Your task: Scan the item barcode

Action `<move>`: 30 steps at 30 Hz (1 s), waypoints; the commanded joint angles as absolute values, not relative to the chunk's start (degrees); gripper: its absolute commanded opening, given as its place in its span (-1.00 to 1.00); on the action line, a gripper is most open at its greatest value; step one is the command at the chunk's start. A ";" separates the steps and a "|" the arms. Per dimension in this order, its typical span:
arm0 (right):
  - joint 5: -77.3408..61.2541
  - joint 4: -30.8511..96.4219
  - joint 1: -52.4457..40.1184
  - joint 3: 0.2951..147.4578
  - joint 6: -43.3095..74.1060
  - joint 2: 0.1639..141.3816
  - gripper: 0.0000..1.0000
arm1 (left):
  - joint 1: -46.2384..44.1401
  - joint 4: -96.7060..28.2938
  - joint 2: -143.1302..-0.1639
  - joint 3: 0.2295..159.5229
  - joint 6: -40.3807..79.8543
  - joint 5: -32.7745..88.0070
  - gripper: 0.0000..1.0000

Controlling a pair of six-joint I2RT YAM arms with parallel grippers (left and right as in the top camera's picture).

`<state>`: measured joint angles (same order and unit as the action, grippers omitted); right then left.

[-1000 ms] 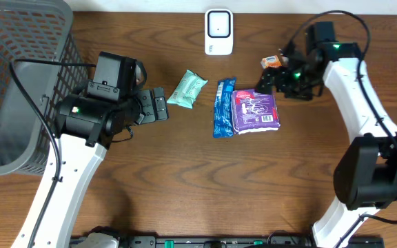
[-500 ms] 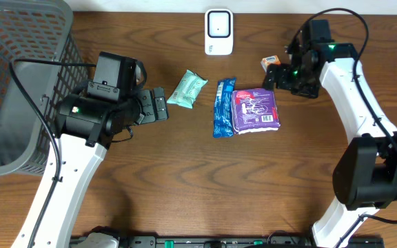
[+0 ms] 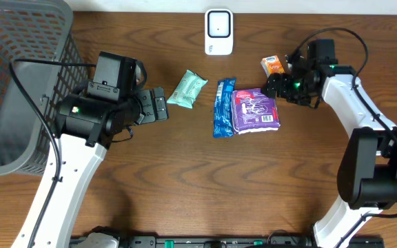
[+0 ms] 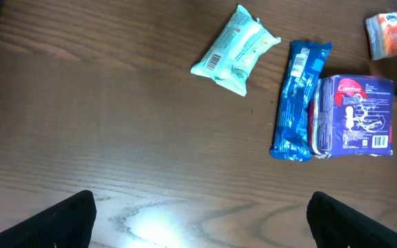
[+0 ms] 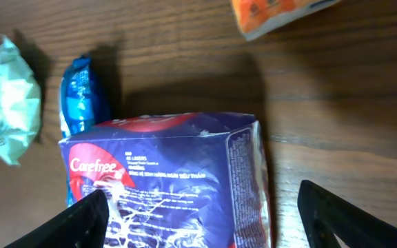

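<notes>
Overhead, you can see the purple Carefree pack lying flat on the counter, touching the blue packet on its left side. The white scanner stands at the far edge, well apart from the pack. A small orange pack lies near the purple pack's far right corner, and a mint-green wipes pack sits tilted just left of the blue packet. The grey basket fills the left end of the counter.

Your right end effector is over the pack's far right corner. In the right wrist view its fingers stand wide apart, with the right end of the purple pack between them; the right-hand finger is clear of the wrapper, and you cannot tell whether the other finger touches it.

Your left end effector hangs above bare wood just left of the wipes pack, jaws spread wide and holding nothing. In the left wrist view, a barcode shows on the purple pack's upper face.
</notes>
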<state>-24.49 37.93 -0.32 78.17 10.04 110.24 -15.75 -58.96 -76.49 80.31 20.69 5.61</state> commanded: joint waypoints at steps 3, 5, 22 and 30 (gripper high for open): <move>-31.81 34.87 1.48 74.56 8.34 111.81 0.78 | -15.44 -59.13 -76.84 80.47 19.73 4.86 0.96; -34.41 32.93 1.48 73.56 8.27 112.81 0.76 | -15.44 -59.11 -76.84 80.47 19.73 4.86 0.96; -34.41 32.08 1.69 73.28 8.12 116.07 -0.98 | -15.44 -59.13 -76.84 80.47 19.73 4.86 0.96; -12.47 46.28 1.06 81.38 11.07 106.78 -0.98 | -15.44 -59.11 -76.84 80.47 19.73 4.84 0.96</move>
